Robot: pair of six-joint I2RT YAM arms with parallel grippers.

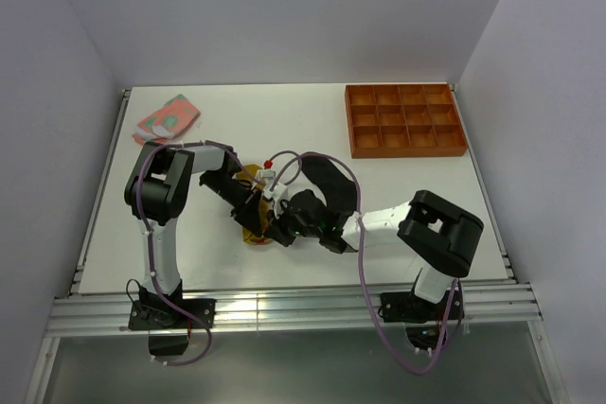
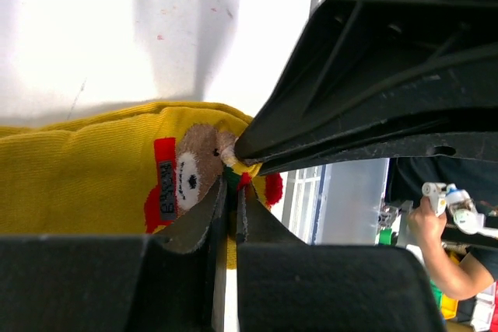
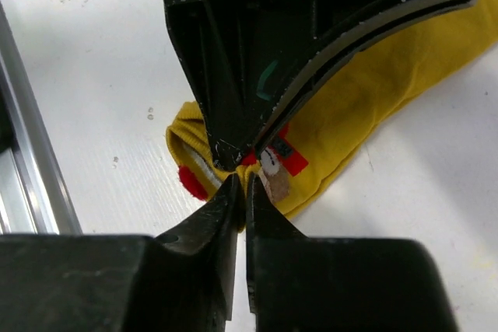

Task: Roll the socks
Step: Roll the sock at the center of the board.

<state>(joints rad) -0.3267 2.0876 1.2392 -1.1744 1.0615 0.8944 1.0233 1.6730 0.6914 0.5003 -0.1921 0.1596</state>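
One mustard-yellow sock [image 3: 373, 106] is being pinched at its bear-patch end by the left gripper [image 2: 231, 188] and the right gripper [image 3: 243, 184], both clamped on the fabric.

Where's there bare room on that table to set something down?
Bare table lies between the pink sock and the orange tray, and in front of the tray. Crowded middle: left end effector and right end effector pinch the yellow sock.
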